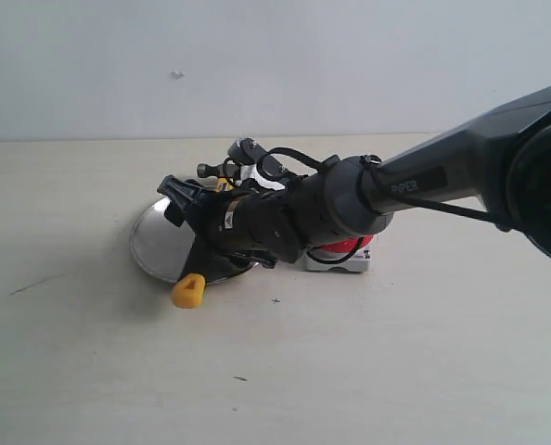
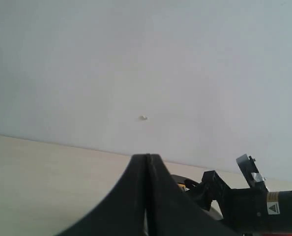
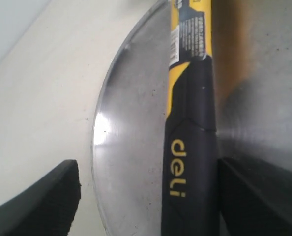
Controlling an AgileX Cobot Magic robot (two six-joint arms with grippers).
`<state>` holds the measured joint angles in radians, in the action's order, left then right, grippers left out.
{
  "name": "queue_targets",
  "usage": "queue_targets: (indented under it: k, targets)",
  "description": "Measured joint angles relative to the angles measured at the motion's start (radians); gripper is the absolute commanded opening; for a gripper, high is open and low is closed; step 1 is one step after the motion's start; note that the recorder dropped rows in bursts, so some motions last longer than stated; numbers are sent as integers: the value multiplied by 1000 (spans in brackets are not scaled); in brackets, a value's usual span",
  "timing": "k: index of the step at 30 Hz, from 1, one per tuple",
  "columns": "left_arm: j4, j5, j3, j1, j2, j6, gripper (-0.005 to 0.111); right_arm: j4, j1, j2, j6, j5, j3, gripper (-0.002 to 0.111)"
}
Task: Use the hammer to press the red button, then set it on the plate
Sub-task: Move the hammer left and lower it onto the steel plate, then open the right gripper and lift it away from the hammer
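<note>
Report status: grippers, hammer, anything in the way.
Left gripper shut, empty. Right gripper open, fingers astride the hammer handle. Hammer across the plate, yellow end past the rim. Red button beside plate, half hidden by right arm.

On desk (image 1: 415, 362), right hand (image 1: 190, 222) over plate (image 1: 150, 243); hammer (image 1: 188, 291) yellow end juts below hand; red button (image 1: 348, 248) just behind wrist.
</note>
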<state>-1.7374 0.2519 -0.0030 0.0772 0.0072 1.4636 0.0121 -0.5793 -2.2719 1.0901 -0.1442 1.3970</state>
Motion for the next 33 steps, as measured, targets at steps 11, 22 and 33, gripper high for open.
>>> queue_targets:
  k: [11, 22, 33]
  targets:
    - [0, 0, 0, 0, 0, 0, 0, -12, 21, 19, -68, 102, 0, 73]
    - [0, 0, 0, 0, 0, 0, 0, 69, 24, 216, -241, 325, 0, 30]
    - [0, 0, 0, 0, 0, 0, 0, 435, -64, 704, -323, 449, -344, 0]
